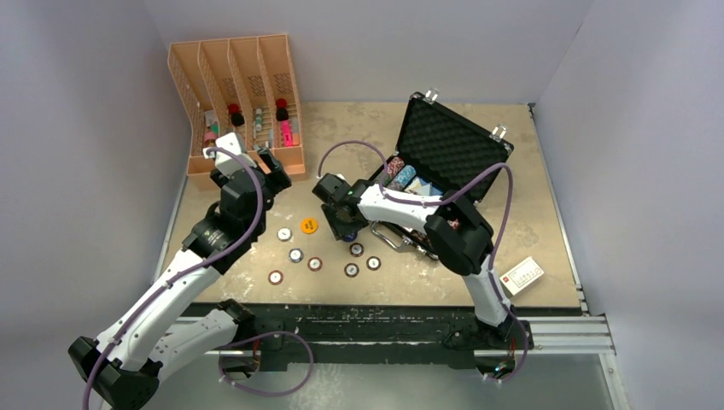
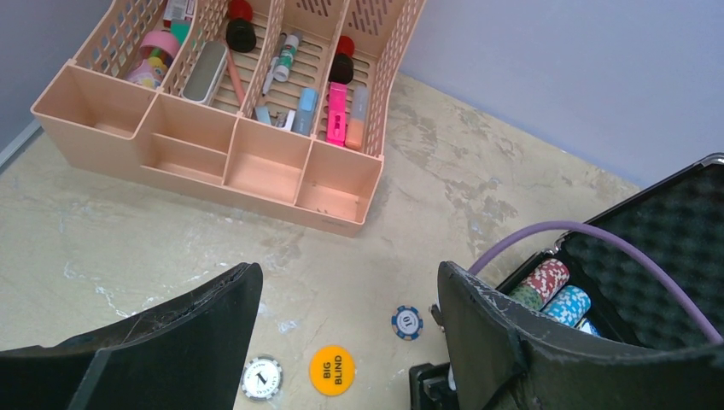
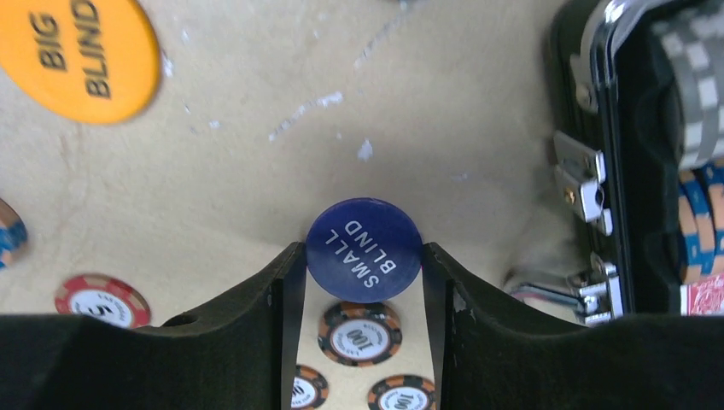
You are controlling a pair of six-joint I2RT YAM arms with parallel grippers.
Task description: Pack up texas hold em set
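My right gripper point(image 3: 363, 260) pinches the blue small-blind disc point(image 3: 364, 243) by its rim, beside the open case point(image 1: 444, 141). It's a thin edge grip, so a tilt or a bump on the latch point(image 3: 580, 184) could flick it out. Left gripper point(image 2: 348, 286) wide, empty.

The top camera sits high behind the arm bases and looks down and forward over the whole table point(image 1: 542, 201) from far off. The left wrist camera looks out past the left claw point(image 2: 347, 290), slanted forward across the table at middling range, with the rack point(image 2: 256, 162) beyond the claw and the case point(image 2: 674, 231) to its right. The right wrist camera looks almost straight down past the right claw point(image 3: 363, 260) from very near. A blue button point(image 3: 364, 243) fills the gap between its fingers, and the case edge lies right of the claw. All three views share the orange button point(image 3: 72, 51) and the case. The top and left wrist views also share the rack.
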